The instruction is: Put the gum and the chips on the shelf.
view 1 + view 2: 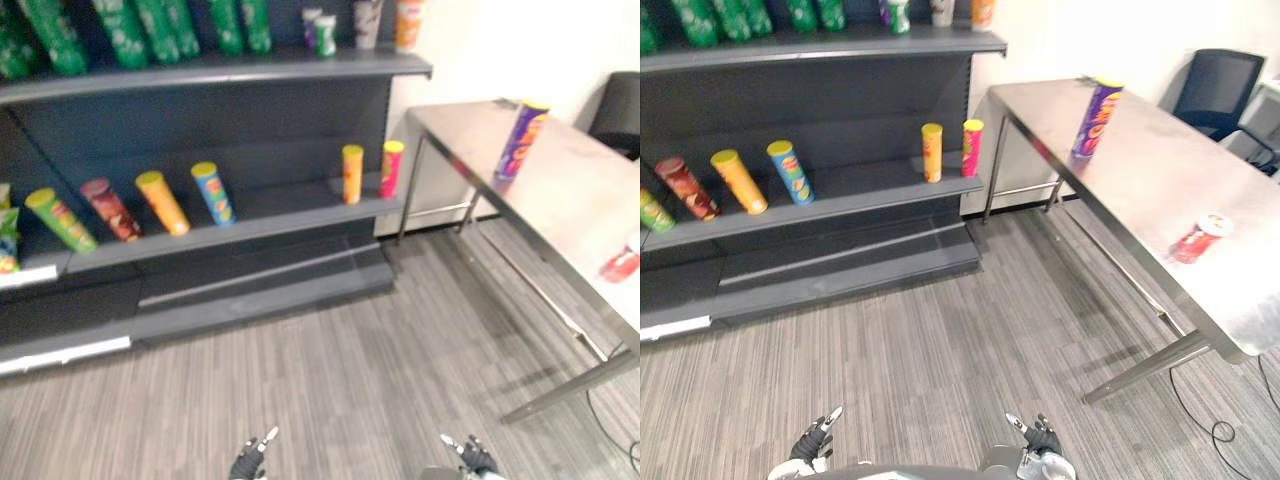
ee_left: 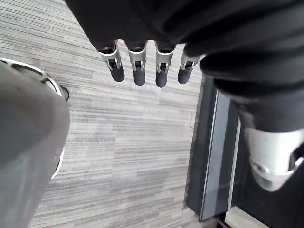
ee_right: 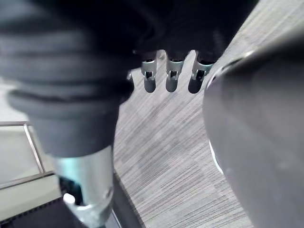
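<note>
A grey striped carpet floor runs beneath a long brushed-steel tabletop. Toward the tabletop's far end a tall purple chips can with a yellow lid stands upright; nearer along the same tabletop, close to its near end, sits a small red gum tub with a white lid, well apart from the can. Beyond the tabletop's far corner stands a black mesh office chair. To the left of the tabletop rises a dark grey metal shelf unit; its middle board carries an upright orange can and an upright pink can at the end nearest the tabletop. Farther from the tabletop on that board stand a blue can, another orange can and a dark red can. The left hand and the right hand hang low over the floor, well apart from the tabletop; the fingers of the left are straight and hold nothing, and the fingers of the right likewise.
</note>
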Motion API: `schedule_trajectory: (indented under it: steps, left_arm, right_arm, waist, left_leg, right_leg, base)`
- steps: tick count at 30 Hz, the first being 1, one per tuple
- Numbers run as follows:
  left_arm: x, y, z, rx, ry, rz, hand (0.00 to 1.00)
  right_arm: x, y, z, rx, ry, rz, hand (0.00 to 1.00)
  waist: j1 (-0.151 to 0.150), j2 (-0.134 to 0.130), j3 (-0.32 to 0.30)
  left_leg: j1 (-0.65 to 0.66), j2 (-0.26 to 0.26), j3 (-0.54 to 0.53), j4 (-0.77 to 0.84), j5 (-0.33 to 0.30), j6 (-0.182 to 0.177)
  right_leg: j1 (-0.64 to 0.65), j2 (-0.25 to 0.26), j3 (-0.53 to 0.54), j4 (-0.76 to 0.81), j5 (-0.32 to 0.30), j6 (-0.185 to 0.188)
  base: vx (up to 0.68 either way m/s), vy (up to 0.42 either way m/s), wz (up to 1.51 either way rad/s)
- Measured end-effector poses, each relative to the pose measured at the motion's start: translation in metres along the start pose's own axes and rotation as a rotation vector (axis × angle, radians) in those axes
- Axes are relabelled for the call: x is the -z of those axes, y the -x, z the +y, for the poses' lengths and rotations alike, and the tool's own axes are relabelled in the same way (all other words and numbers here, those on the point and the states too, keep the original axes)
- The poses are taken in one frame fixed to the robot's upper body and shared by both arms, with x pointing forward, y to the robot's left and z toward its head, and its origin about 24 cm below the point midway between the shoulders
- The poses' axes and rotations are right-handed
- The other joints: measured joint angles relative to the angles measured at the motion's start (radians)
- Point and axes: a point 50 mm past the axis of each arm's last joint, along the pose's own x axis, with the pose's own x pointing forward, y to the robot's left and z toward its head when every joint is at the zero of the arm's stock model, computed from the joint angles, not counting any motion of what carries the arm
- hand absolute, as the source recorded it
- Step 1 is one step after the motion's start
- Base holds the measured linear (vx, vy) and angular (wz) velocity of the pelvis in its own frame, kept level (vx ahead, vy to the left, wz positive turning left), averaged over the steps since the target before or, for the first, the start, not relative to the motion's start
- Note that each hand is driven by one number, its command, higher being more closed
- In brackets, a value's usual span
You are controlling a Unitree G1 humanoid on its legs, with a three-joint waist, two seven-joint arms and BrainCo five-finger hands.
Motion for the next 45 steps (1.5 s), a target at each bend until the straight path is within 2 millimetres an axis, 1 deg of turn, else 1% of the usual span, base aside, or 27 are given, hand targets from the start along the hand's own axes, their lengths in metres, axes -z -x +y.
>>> schedule_trajectory:
  steps: [1, 2, 3, 5, 8, 10, 11, 12, 17, 20, 22, 23, 25, 26, 27, 28, 30, 31, 32, 33, 34, 35, 37, 41, 43, 44, 45]
  left_arm:
    - [0.000, 0.000, 0.001, -0.003, 0.002, 0.002, 0.00]
    - [0.002, 0.000, -0.003, 0.005, -0.003, 0.009, 0.00]
    - [0.003, 0.000, -0.007, 0.024, -0.022, 0.015, 0.00]
    - [0.004, 0.000, -0.011, 0.036, -0.023, 0.022, 0.00]
    - [0.005, 0.000, -0.009, 0.034, -0.022, 0.028, 0.00]
    - [0.004, 0.000, -0.008, 0.039, -0.022, 0.026, 0.00]
    - [0.003, 0.000, -0.008, 0.046, -0.022, 0.024, 0.00]
    - [0.003, -0.001, -0.007, 0.046, -0.023, 0.023, 0.00]
    - [0.003, 0.000, -0.006, 0.041, -0.025, 0.025, 0.00]
    - [0.002, -0.001, -0.006, 0.040, -0.025, 0.026, 0.00]
    - [0.000, -0.002, -0.007, 0.035, -0.027, 0.022, 0.00]
    - [0.000, -0.002, -0.007, 0.032, -0.027, 0.023, 0.00]
    - [-0.001, -0.002, -0.007, 0.024, -0.022, 0.018, 0.00]
    - [-0.003, -0.002, -0.007, 0.020, -0.007, 0.008, 0.00]
    - [-0.003, -0.002, -0.007, 0.015, 0.013, 0.003, 0.00]
    - [-0.001, -0.001, -0.005, 0.001, 0.051, 0.002, 0.00]
    - [0.001, 0.000, -0.005, -0.008, 0.099, 0.003, 0.00]
    - [0.003, 0.000, -0.008, -0.009, 0.116, -0.001, 0.00]
    - [0.001, -0.001, -0.011, -0.004, 0.131, -0.011, 0.00]
    - [-0.002, -0.001, -0.013, 0.002, 0.146, -0.022, 0.00]
    - [-0.002, -0.001, -0.018, 0.011, 0.155, -0.030, 0.00]
    - [-0.003, -0.001, -0.019, 0.019, 0.157, -0.040, 0.00]
    - [-0.004, -0.001, -0.020, 0.028, 0.159, -0.049, 0.00]
    - [-0.005, -0.001, -0.021, 0.034, 0.169, -0.059, 0.00]
    - [-0.002, 0.000, -0.021, 0.028, 0.184, -0.053, 0.00]
    - [0.000, 0.001, -0.021, 0.025, 0.193, -0.050, 0.00]
    - [-0.001, 0.001, -0.019, 0.021, 0.193, -0.051, 0.00]
  right_arm:
    - [-0.003, -0.001, 0.000, -0.009, 0.025, -0.010, 0.00]
    - [-0.007, -0.002, -0.001, -0.008, 0.029, -0.018, 0.00]
    - [-0.015, -0.004, -0.002, -0.006, 0.038, -0.038, 0.00]
    - [-0.017, -0.005, -0.005, -0.003, 0.050, -0.038, 0.00]
    - [-0.012, -0.004, -0.011, 0.013, 0.055, -0.020, 0.00]
    - [-0.008, -0.002, -0.012, 0.011, 0.060, -0.010, 0.00]
    - [-0.005, -0.001, -0.012, 0.003, 0.066, 0.000, 0.00]
    - [-0.004, -0.001, -0.011, -0.004, 0.071, 0.002, 0.00]
    - [-0.006, -0.001, -0.014, -0.006, 0.072, -0.003, 0.00]
    - [-0.010, -0.002, -0.016, 0.007, 0.052, -0.015, 0.00]
    - [-0.012, -0.003, -0.020, 0.027, 0.016, -0.024, 0.00]
    - [-0.012, -0.002, -0.020, 0.030, 0.011, -0.023, 0.00]
    - [-0.009, -0.001, -0.025, 0.049, -0.016, -0.017, 0.00]
    - [-0.006, 0.000, -0.027, 0.056, -0.022, -0.010, 0.00]
    - [-0.004, 0.002, -0.031, 0.072, -0.033, -0.005, 0.00]
    - [0.000, 0.004, -0.038, 0.097, -0.048, 0.003, 0.00]
    - [0.006, 0.007, -0.048, 0.138, -0.074, 0.018, 0.00]
    - [0.010, 0.010, -0.052, 0.171, -0.123, 0.021, 0.00]
    - [0.011, 0.012, -0.057, 0.198, -0.151, 0.018, 0.00]
    - [0.014, 0.013, -0.060, 0.211, -0.159, 0.023, 0.00]
    - [0.020, 0.017, -0.065, 0.234, -0.180, 0.038, 0.00]
    - [0.027, 0.020, -0.067, 0.242, -0.183, 0.056, 0.00]
    - [0.027, 0.020, -0.066, 0.243, -0.195, 0.053, 0.00]
    - [0.020, 0.015, -0.056, 0.216, -0.208, 0.027, 0.00]
    - [0.020, 0.015, -0.052, 0.207, -0.215, 0.015, 0.00]
    - [0.022, 0.016, -0.053, 0.208, -0.218, 0.018, 0.00]
    - [0.024, 0.017, -0.051, 0.210, -0.246, 0.023, 0.00]
  waist:
    - [0.002, -0.004, 0.004]
    - [0.002, 0.012, -0.001]
    - [-0.006, 0.045, 0.008]
    - [-0.005, 0.057, 0.027]
    - [-0.006, 0.055, 0.033]
    - [-0.007, 0.053, 0.032]
    - [-0.006, 0.040, 0.027]
    - [-0.006, 0.039, 0.027]
    - [-0.013, 0.042, 0.025]
    - [-0.029, 0.046, 0.024]
    - [-0.033, 0.047, 0.032]
    - [-0.033, 0.048, 0.032]
    - [-0.032, 0.045, 0.034]
    - [-0.031, 0.043, 0.033]
    - [-0.031, 0.051, 0.034]
    - [-0.032, 0.071, 0.039]
    - [-0.029, 0.080, 0.037]
    - [-0.029, 0.077, 0.039]
    - [-0.031, 0.082, 0.040]
    - [-0.031, 0.081, 0.041]
    - [-0.030, 0.078, 0.043]
    - [-0.027, 0.070, 0.046]
    - [-0.027, 0.069, 0.045]
    - [-0.022, 0.067, 0.044]
    - [-0.021, 0.069, 0.041]
    - [-0.020, 0.073, 0.038]
    - [-0.012, 0.061, 0.024]
  left_leg:
    - [0.014, -0.007, 0.007, -0.030, 0.002, -0.023]
    - [0.019, 0.005, 0.019, -0.049, 0.013, -0.025]
    - [0.021, 0.020, 0.038, -0.085, 0.036, -0.039]
    - [0.028, 0.020, 0.077, -0.120, 0.056, -0.046]
    - [0.048, 0.022, 0.101, -0.136, 0.062, -0.054]
    - [0.058, 0.024, 0.101, -0.136, 0.062, -0.054]
    - [0.049, 0.025, 0.106, -0.136, 0.062, -0.055]
    - [0.041, 0.027, 0.107, -0.135, 0.063, -0.057]
    - [0.014, 0.026, 0.129, -0.134, 0.067, -0.061]
    - [-0.011, 0.026, 0.163, -0.127, 0.063, -0.067]
    - [-0.019, 0.040, 0.211, -0.077, 0.032, -0.099]
    - [-0.024, 0.049, 0.217, -0.050, 0.016, -0.104]
    - [-0.053, 0.109, 0.236, 0.125, -0.026, -0.142]
    - [-0.086, 0.152, 0.229, 0.246, -0.026, -0.141]
    - [-0.116, 0.200, 0.219, 0.367, -0.021, -0.133]
    - [-0.136, 0.260, 0.186, 0.508, -0.003, -0.095]
    - [-0.162, 0.300, 0.114, 0.653, 0.077, 0.014]
    - [-0.221, 0.305, 0.023, 0.760, 0.131, 0.008]
    - [-0.252, 0.288, -0.015, 0.799, 0.073, -0.022]
    - [-0.267, 0.277, -0.029, 0.809, 0.041, -0.029]
    - [-0.294, 0.244, -0.054, 0.800, -0.007, -0.035]
    - [-0.312, 0.208, -0.068, 0.751, -0.036, -0.037]
    - [-0.333, 0.182, -0.082, 0.624, -0.049, -0.045]
    - [-0.356, 0.117, -0.241, 0.313, -0.037, -0.044]
    - [-0.328, 0.094, -0.309, 0.179, 0.009, -0.043]
    - [-0.317, 0.094, -0.310, 0.162, 0.035, -0.064]
    - [-0.298, 0.076, -0.271, 0.170, 0.064, -0.097]
  right_leg:
    - [0.022, 0.011, -0.072, -0.083, -0.007, -0.010]
    - [0.027, 0.037, -0.080, -0.125, -0.005, -0.013]
    - [0.040, 0.067, -0.101, -0.195, 0.000, -0.018]
    - [0.042, 0.095, -0.105, -0.258, 0.000, -0.018]
    - [0.076, 0.122, -0.129, -0.341, 0.000, -0.018]
    - [0.108, 0.138, -0.136, -0.405, 0.006, -0.008]
    - [0.131, 0.158, -0.149, -0.488, 0.017, 0.009]
    - [0.129, 0.162, -0.149, -0.503, 0.024, 0.013]
    - [0.095, 0.167, -0.134, -0.519, 0.038, 0.013]
    - [0.022, 0.156, -0.102, -0.455, 0.023, -0.003]
    - [-0.030, 0.145, -0.069, -0.377, -0.020, -0.013]
    - [-0.039, 0.145, -0.058, -0.357, -0.034, -0.015]
    - [-0.043, 0.159, -0.025, -0.317, -0.089, -0.028]
    - [-0.037, 0.169, -0.009, -0.312, -0.098, -0.035]
    - [-0.029, 0.192, 0.011, -0.305, -0.101, -0.041]
    - [-0.016, 0.229, 0.049, -0.283, -0.119, -0.055]
    - [-0.008, 0.273, 0.123, -0.249, -0.151, -0.078]
    - [0.003, 0.305, 0.184, -0.250, -0.161, -0.089]
    - [0.007, 0.318, 0.219, -0.251, -0.167, -0.098]
    - [0.014, 0.324, 0.240, -0.254, -0.167, -0.099]
    - [0.043, 0.335, 0.272, -0.277, -0.166, -0.100]
    - [0.075, 0.338, 0.305, -0.294, -0.166, -0.100]
    - [0.104, 0.350, 0.359, -0.316, -0.167, -0.098]
    - [0.109, 0.360, 0.493, -0.316, -0.185, -0.063]
    - [0.123, 0.352, 0.561, -0.308, -0.212, -0.018]
    - [0.124, 0.350, 0.577, -0.303, -0.222, -0.005]
    - [0.127, 0.319, 0.607, -0.299, -0.234, 0.016]
  base:
    - [0.08, -0.069, -0.57]
    - [0.11, -0.073, -0.54]
    - [0.07, -0.047, -0.60]
    - [0.02, -0.063, -0.55]
    - [0.00, -0.061, -0.33]
    - [-0.05, -0.041, -0.09]
    - [-0.07, -0.031, -0.07]
    - [-0.08, -0.025, -0.08]
    - [-0.06, -0.001, -0.12]
    - [-0.01, -0.014, -0.33]
    - [0.02, -0.047, -0.54]
    - [0.08, -0.107, -0.52]
    - [0.10, -0.138, -0.51]
    - [0.11, -0.195, -0.59]
    - [0.15, -0.246, -0.86]
    - [0.20, -0.247, -1.11]
    - [0.24, -0.160, -1.39]
    - [0.32, -0.123, -1.39]
    - [0.32, -0.107, -1.17]
    - [0.24, -0.040, -0.89]
    - [0.22, -0.019, -0.91]
    - [0.22, 0.000, -0.86]
    - [0.19, 0.083, -0.99]
    - [0.21, 0.202, -1.02]
    - [0.26, 0.333, -0.86]
    - [0.27, 0.389, -0.91]
    - [0.26, 0.398, -0.88]
